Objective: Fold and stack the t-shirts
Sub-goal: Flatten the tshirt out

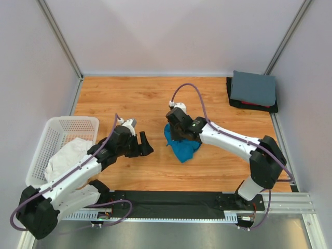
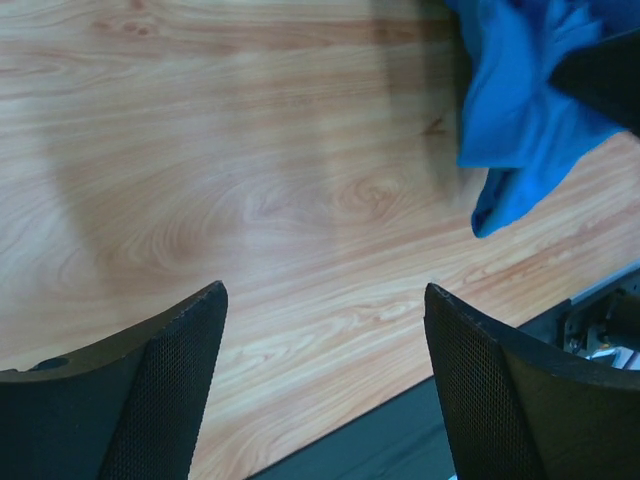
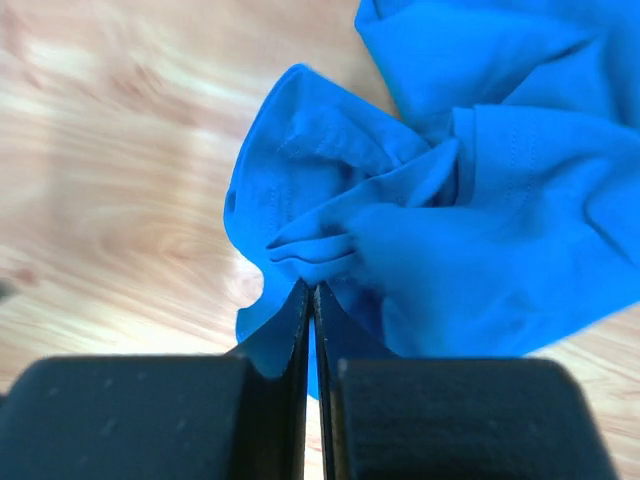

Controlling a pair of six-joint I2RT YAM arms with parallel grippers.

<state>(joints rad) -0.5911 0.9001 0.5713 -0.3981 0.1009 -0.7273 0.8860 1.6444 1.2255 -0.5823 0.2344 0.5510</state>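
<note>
Teal-blue t-shirt bunched on surface, right hand clamped on a fold. Left hand spread wide, empty; shirt lies near, to its right.

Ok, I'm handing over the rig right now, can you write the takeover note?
Left gripper: open, empty, over bare table beside the teal-blue t-shirt.
Right gripper: shut on a fold of that crumpled shirt, mid-table.
Done: slate-grey t-shirt lies folded on top of the stack at the far right corner.
To do: fold and stack the teal one, then the white t-shirt lying in the basket.
</note>
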